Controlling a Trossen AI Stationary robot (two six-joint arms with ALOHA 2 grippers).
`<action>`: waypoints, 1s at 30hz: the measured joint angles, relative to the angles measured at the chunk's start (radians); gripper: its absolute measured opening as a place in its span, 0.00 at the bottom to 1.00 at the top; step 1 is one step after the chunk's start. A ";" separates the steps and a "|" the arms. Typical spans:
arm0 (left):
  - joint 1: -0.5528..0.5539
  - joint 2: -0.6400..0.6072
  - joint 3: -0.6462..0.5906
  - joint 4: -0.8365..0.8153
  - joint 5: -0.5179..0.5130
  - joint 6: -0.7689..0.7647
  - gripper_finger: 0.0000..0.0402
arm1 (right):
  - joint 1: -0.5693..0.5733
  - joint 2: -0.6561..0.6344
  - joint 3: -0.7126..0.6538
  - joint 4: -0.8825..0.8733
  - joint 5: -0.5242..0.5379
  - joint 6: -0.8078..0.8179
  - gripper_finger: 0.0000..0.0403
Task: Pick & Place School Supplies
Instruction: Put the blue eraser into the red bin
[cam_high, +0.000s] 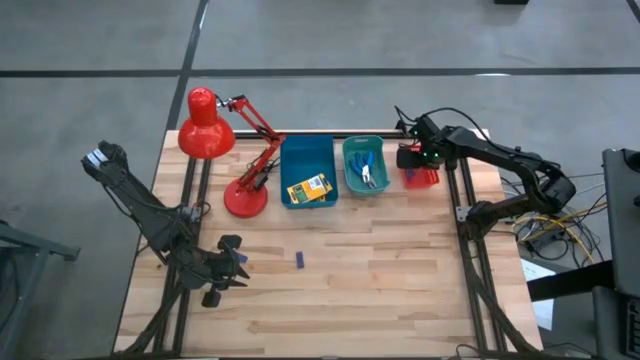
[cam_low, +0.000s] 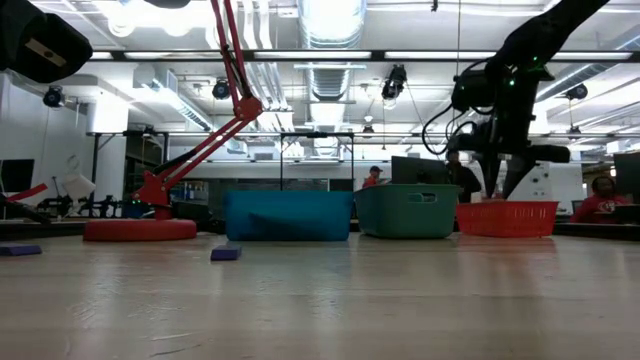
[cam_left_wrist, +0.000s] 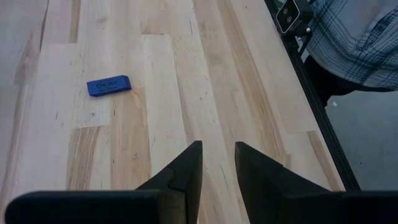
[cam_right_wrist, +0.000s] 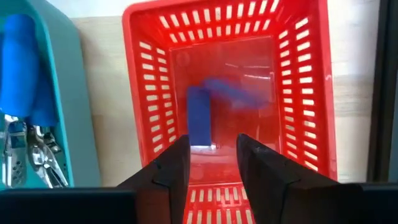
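Eraser (cam_right_wrist: 199, 117) drops into red basket (cam_right_wrist: 144, 93); right gripper (cam_right_wrist: 212, 163) jaws apart, empty.
We treat each remaining eraser (cam_left_wrist: 109, 85) as light, stiff; pinch its long sides; left gripper (cam_left_wrist: 217, 163) narrowly parted.

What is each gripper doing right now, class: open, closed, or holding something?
Left gripper: open, empty, over the table near a blue eraser.
Right gripper: open, holding nothing, above the red basket.

On the wooden tabletop (cam_high: 400, 280) are placed a red lamp (cam_high: 245, 198), three bins — blue (cam_high: 307, 172), teal (cam_high: 365, 166), red (cam_high: 421, 178) — and two erasers (cam_high: 299, 259).
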 joint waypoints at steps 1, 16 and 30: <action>0.000 0.000 0.000 0.000 0.000 0.000 0.25 | 0.000 0.000 0.001 0.001 0.000 0.000 0.33; 0.000 0.000 0.000 0.000 0.000 0.000 0.25 | 0.061 -0.001 0.088 0.000 -0.136 -0.047 0.36; 0.000 0.000 0.000 0.000 0.000 0.000 0.25 | 0.484 -0.002 0.152 0.259 -0.132 -0.183 0.33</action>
